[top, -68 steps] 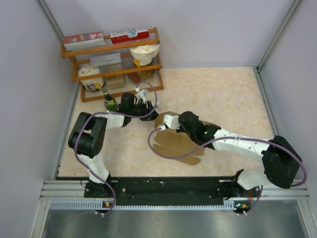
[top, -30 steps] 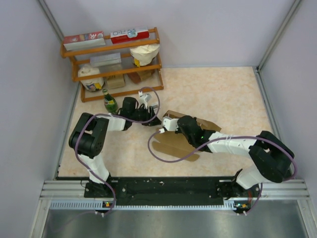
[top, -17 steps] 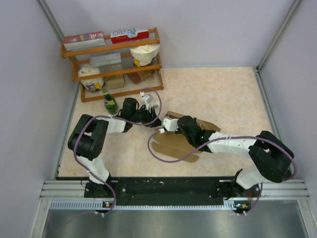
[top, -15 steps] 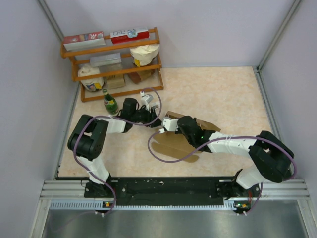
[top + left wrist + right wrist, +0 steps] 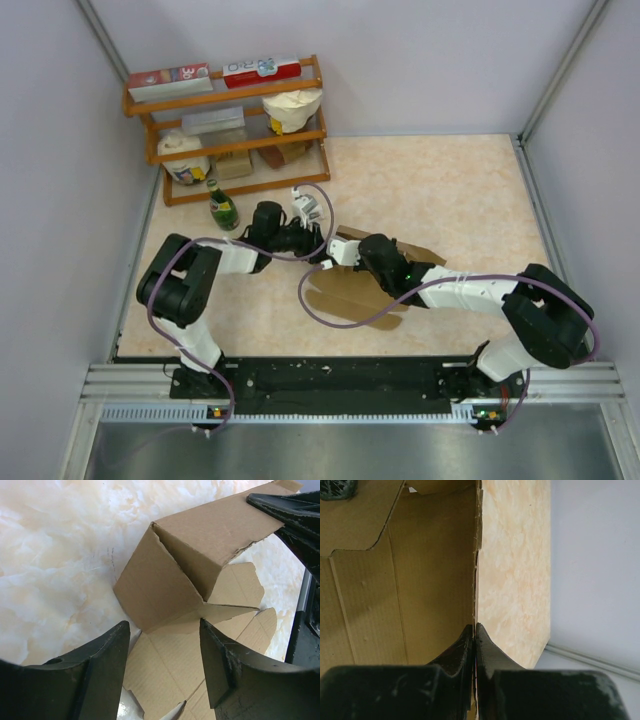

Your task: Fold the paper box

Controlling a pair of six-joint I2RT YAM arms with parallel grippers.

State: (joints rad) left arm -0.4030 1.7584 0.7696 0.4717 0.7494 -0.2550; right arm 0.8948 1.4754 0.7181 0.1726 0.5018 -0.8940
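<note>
Wrist view alone shows right hand [image 5: 474, 636] pinching paper box [image 5: 430, 570] edge

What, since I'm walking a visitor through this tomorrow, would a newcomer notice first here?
The half-folded brown paper box lies mid-table, one corner standing up between the two arms. The right tool pinches the edge of a raised panel, while the left tool gapes open facing that corner. A stocked wooden shelf stands at the far left.

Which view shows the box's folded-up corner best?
Left wrist: the box fills it, raised panels and flat flaps clear. Top view has it small, partly under the right arm. Right wrist shows only one panel edge pinched in the right claw.
</note>
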